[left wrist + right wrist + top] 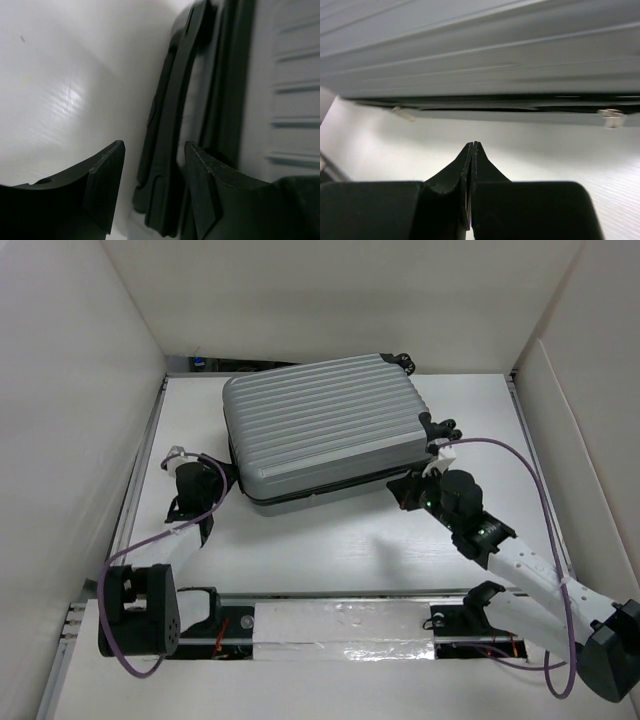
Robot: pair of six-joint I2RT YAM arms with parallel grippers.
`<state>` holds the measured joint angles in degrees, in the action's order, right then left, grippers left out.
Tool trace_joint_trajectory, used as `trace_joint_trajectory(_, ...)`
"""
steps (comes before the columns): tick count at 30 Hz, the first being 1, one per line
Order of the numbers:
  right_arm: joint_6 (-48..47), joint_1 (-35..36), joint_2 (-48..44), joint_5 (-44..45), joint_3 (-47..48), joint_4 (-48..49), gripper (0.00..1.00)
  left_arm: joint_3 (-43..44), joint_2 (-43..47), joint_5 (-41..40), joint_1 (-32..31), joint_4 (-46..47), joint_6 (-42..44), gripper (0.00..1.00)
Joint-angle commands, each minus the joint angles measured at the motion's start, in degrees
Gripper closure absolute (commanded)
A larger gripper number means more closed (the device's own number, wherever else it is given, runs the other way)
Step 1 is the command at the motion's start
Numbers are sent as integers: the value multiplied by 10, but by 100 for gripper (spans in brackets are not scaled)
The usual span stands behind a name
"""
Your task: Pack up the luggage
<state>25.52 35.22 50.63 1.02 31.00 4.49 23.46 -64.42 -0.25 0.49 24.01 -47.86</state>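
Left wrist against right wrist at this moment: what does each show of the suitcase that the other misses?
Only the left wrist: a black handle on the luggage, with the left gripper in front of it, jaws open. Only the right wrist: the dark seam running along the shell, two small pale tabs on it, perhaps zipper pulls, and the right gripper, jaws shut on nothing. Both: the ribbed grey shell and the white table.
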Motion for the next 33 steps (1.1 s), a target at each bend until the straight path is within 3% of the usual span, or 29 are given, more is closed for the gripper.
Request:
trace_joint_trajectory(1,1,-25,-15,7,-2,32,100,8,-24,93,3,54,16,51)
trace_joint_trajectory(14,11,-66,10,-6,-29,59,97,26,-139,96,8,163,21,51)
trace_joint_trajectory(17,17,-76,7,-6,-33,63,97,50,-188,109,8,191,18,59)
trace_joint_trajectory(20,28,-82,5,6,-36,56,93,62,-225,120,8,227,7,81)
trace_joint_trajectory(21,30,-98,5,7,-37,58,90,63,-232,129,8,236,2,97)
trace_joint_trajectory(22,37,-105,6,7,-38,60,88,64,-238,135,8,244,0,100)
trace_joint_trajectory(25,39,-133,31,7,-37,76,86,47,-230,131,8,262,-2,100)
trace_joint_trajectory(33,18,-167,163,-48,70,98,85,-76,-89,97,-37,246,4,100)
